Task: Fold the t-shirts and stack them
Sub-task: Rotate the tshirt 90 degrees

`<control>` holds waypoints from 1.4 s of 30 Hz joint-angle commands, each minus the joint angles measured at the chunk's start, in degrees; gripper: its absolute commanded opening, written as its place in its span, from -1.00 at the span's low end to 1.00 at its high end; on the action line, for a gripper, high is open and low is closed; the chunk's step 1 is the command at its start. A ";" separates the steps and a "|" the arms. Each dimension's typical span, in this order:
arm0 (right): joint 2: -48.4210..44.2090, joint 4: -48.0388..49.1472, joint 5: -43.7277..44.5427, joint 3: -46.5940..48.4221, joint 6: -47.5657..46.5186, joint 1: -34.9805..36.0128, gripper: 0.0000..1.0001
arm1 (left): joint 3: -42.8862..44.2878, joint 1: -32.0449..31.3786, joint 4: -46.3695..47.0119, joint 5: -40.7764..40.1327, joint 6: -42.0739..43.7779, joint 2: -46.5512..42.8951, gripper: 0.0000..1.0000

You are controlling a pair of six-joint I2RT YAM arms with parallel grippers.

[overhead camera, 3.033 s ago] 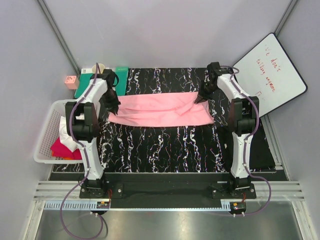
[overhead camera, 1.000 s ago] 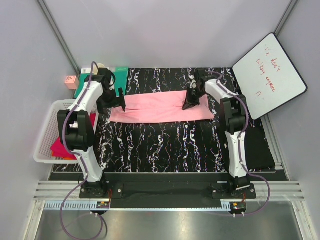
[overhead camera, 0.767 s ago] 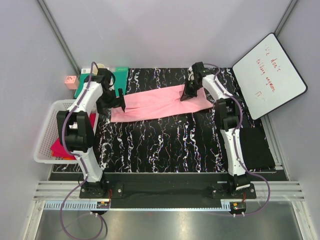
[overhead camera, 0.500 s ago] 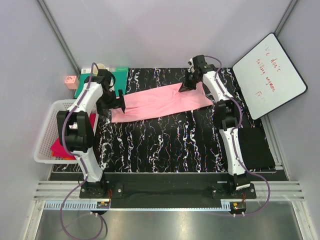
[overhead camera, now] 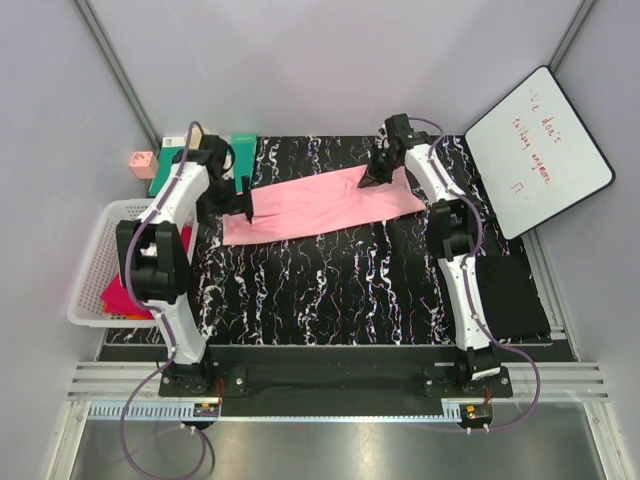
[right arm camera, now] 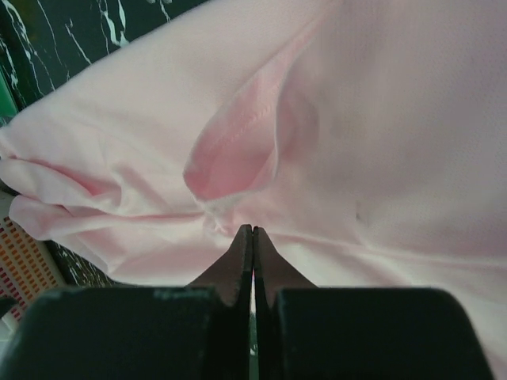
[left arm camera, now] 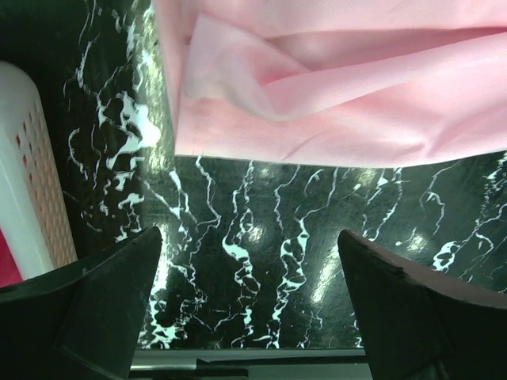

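Top view. A light pink t-shirt (overhead camera: 325, 205) is laid as a long folded band across the far half of the black, white-veined counter (overhead camera: 330, 290), slightly slanted, with its right end set farther back than its left. The right pincer (overhead camera: 372, 178) is placed at the far edge of the band, right of its middle. In the right wrist view the two fingers are seen pressed together, tip to tip, at a raised pucker of pink cloth beside a stitched hem. A pinch of the fabric appears to be held, although the contact itself is hidden by the tips.

The left pincer (overhead camera: 245, 200) is held just above the left end of the band. In the left wrist view its fingers (left arm camera: 95, 317) are spread wide apart, with bare counter between them and nothing gripped. The near left corner of the shirt is seen beyond the tips.

A white perforated basket (overhead camera: 85, 270) is set at the left edge of the counter, and a magenta-red t-shirt (overhead camera: 118, 298) is bundled inside it. A green mat (overhead camera: 240, 158) lies at the far left corner, partly covered by the left arm. A whiteboard (overhead camera: 540, 150) is propped at the far right.
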 commanded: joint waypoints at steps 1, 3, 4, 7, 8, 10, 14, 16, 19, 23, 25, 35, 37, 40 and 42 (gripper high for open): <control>-14.42 0.81 3.24 -7.43 -2.42 -0.40 -1.00 | 8.27 -3.59 2.48 -4.04 2.37 3.96 0.98; -16.90 0.72 5.44 -13.04 -3.04 -0.40 -1.00 | 11.36 -5.96 2.31 -5.55 2.63 6.96 0.98; -18.82 0.72 5.97 -14.81 -3.56 -0.57 -1.00 | 14.85 -6.66 1.96 -6.51 2.46 10.02 0.98; -21.55 0.55 7.55 -20.53 -4.27 -0.66 -1.00 | 21.36 -8.51 0.99 -8.10 1.58 15.30 0.93; -22.09 0.63 7.64 -22.98 -4.45 -0.66 -1.00 | 22.79 -8.95 0.82 -8.19 1.06 16.45 0.82; -23.84 0.46 8.17 -25.37 -4.80 -0.66 -1.00 | 26.29 -8.96 0.64 -9.85 0.35 19.88 -0.27; -25.70 0.19 8.17 -31.95 -5.32 -0.66 -1.00 | 31.58 -8.87 -1.91 -16.97 -0.27 24.98 -1.00; -26.14 0.02 8.87 -34.07 -5.59 -0.66 -1.00 | 32.55 -8.43 -2.08 -20.49 -0.27 26.74 -1.00; -25.35 0.02 9.05 -36.54 -5.76 -0.66 -1.00 | 34.14 -6.86 -3.22 -20.41 -1.14 29.12 -1.00; -22.72 0.02 8.78 -34.80 -5.33 -0.66 -1.00 | 35.37 -5.27 -5.25 -20.06 -2.29 31.84 -1.00; -20.78 -0.07 8.43 -33.04 -5.24 -0.66 -1.00 | 35.28 -5.00 -6.21 -20.06 -1.94 32.72 -1.00; -8.66 -4.37 10.71 -16.08 -6.47 -0.66 -1.00 | 28.26 -5.26 -11.75 -14.44 -0.36 33.70 -1.00; -4.97 -5.60 11.15 -10.65 -6.56 -0.66 -1.00 | 25.89 -5.79 -12.10 -11.98 -0.27 33.08 -1.00; -0.22 -7.62 10.89 -2.31 -6.47 -0.75 -1.00 | 21.58 -7.54 -12.89 -8.73 0.52 30.71 -1.00; 2.77 -8.86 10.72 2.20 -5.94 -0.75 -1.00 | 17.54 -9.47 -13.42 -4.79 0.88 28.16 -1.00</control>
